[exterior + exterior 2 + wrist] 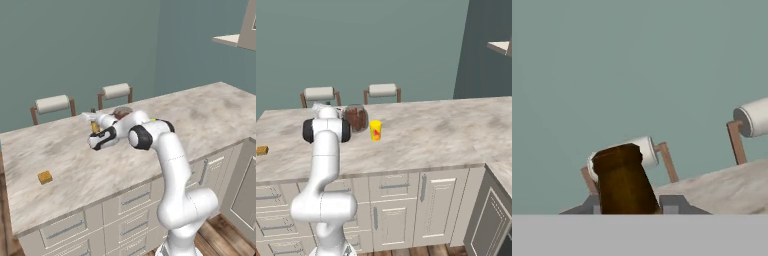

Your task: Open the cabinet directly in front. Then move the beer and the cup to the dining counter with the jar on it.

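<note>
The beer (623, 180), a dark brown bottle, stands between my fingertips (674, 204) in the hand view, leaning slightly. In the left base view my gripper (94, 120) is shut on the beer (95, 128) just over the dining counter (200, 115), left of the jar (122, 111). The right base view has the yellow cup (375, 130) standing on the dining counter (431, 135) right beside the jar (356, 118); my arm hides the bottle there. The cabinet's door (247, 30) hangs open at the upper right, its pale shelf (227, 39) showing.
Two stools with white padded backs (52, 104) (116, 91) stand behind the counter. A small tan block (45, 177) lies near its left end. Cream drawers (135, 197) run below the top. The right half of the marble is bare.
</note>
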Motion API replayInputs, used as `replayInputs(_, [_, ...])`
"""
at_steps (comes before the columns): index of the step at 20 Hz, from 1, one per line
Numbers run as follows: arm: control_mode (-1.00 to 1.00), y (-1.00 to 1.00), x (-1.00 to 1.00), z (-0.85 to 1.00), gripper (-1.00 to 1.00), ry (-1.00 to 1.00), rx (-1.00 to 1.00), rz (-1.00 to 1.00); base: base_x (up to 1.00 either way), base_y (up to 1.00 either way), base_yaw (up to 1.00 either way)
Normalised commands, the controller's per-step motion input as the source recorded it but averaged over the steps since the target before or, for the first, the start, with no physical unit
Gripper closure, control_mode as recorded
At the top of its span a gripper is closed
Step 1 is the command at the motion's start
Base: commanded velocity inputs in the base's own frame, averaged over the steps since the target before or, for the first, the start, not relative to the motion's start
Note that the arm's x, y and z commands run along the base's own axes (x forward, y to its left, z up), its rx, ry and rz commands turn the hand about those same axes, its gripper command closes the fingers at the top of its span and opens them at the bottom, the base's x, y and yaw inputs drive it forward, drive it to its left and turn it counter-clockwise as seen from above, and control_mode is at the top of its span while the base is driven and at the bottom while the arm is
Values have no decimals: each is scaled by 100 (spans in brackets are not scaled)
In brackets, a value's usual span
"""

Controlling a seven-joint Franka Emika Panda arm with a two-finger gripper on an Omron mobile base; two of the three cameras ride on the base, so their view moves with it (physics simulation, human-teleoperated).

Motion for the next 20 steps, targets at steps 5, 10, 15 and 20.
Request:
replayInputs(5, [-100, 0, 0, 0, 100, 0, 1, 0, 0, 0, 0])
replayInputs(10, [-100, 7, -4, -9, 100, -13, -1, 1, 0, 0, 0])
replayInputs(15, [-100, 14, -7, -9, 100, -5, -2, 3, 0, 0, 0])
replayInputs(20, [-100, 11, -52, 0, 100, -14, -3, 5, 0, 0, 0])
